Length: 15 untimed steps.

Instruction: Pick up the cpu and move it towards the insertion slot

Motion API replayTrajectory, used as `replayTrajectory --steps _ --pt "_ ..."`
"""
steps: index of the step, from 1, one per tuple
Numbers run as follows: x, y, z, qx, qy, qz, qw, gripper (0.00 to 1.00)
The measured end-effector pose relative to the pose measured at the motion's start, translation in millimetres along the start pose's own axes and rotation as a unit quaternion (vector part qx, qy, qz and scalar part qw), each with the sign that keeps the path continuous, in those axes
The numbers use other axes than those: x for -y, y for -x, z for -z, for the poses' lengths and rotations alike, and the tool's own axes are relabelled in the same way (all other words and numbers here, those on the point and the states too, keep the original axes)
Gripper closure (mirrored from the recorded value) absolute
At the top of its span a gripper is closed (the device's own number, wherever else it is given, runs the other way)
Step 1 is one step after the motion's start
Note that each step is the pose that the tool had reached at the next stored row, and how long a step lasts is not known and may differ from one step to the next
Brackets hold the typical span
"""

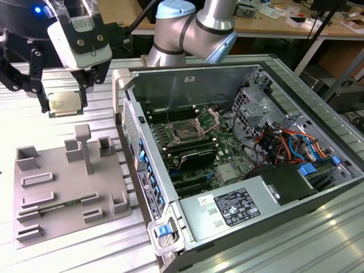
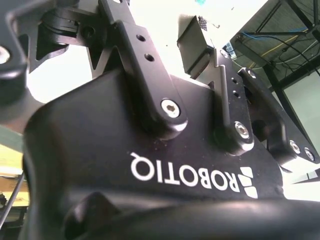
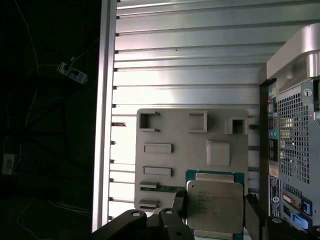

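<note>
Cpu (image 1: 64, 103) is pinched by opposite edges in the gripper (image 1: 63, 106), over the table (image 1: 23, 122) outside the open case (image 1: 193, 79), well apart from the insertion slot (image 1: 185, 132). Judgement: level attitude and modest clamping force are advised; the wall of the case is to be cleared.

Robotics lab: open computer case (image 1: 187, 85) on ribbed aluminium table (image 1: 318, 239), cluttered workbench (image 1: 273, 25) behind.

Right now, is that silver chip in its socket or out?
Out. The gripper holds the cpu over the table, outside the computer case; the insertion slot shows its dark centre.
</note>
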<state>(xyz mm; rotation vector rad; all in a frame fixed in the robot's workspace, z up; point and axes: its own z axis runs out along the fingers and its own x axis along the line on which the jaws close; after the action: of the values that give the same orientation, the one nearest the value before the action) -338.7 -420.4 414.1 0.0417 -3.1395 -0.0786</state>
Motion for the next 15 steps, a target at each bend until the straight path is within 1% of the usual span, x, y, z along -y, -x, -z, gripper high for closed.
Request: replayTrajectory --steps 3,5,10,15 --pt "0.1 2.9 0.0 0.0000 0.0000 0.000 1.00000 0.45" --pt "0.2 6.7 0.0 0.0000 0.0000 0.000 1.00000 0.45" --pt "0.4 13.1 0.0 -0.0001 0.0000 0.000 1.00000 0.45" --pt "0.5 18.5 0.0 -0.0001 0.0000 0.000 1.00000 0.45"
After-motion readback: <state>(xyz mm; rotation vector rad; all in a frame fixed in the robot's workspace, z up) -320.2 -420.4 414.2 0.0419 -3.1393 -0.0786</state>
